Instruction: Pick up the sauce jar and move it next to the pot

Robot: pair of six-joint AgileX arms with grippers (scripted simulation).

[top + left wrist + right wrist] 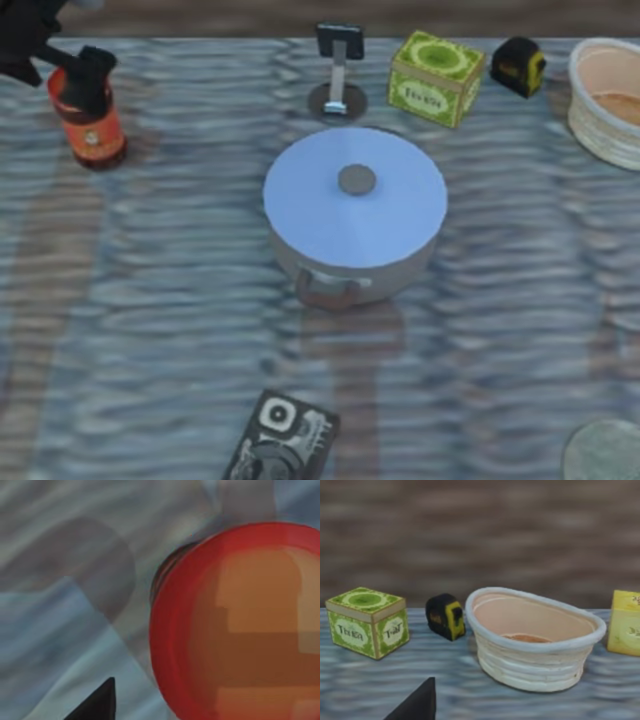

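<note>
The sauce jar (pixel 90 125), with an orange-red lid and label, stands at the table's far left corner. My left gripper (pixel 62 68) hangs directly over it, open, its dark fingers either side of the lid and apart from it. In the left wrist view the lid (pixel 240 625) fills most of the picture, with one fingertip (pixel 100 705) a short gap beside it. The grey pot (pixel 355 205) with pale-blue lid and dark knob sits mid-table, well to the jar's right. My right arm is outside the top view; one of its fingertips (pixel 422 702) shows, with nothing held.
Behind the pot stands a phone stand (pixel 338 70). To its right are a green tea box (pixel 435 78), a black-yellow tape measure (pixel 520 65) and a beige bowl (pixel 610 100). A dark box (pixel 282 440) and a grey disc (pixel 605 455) lie at the front edge.
</note>
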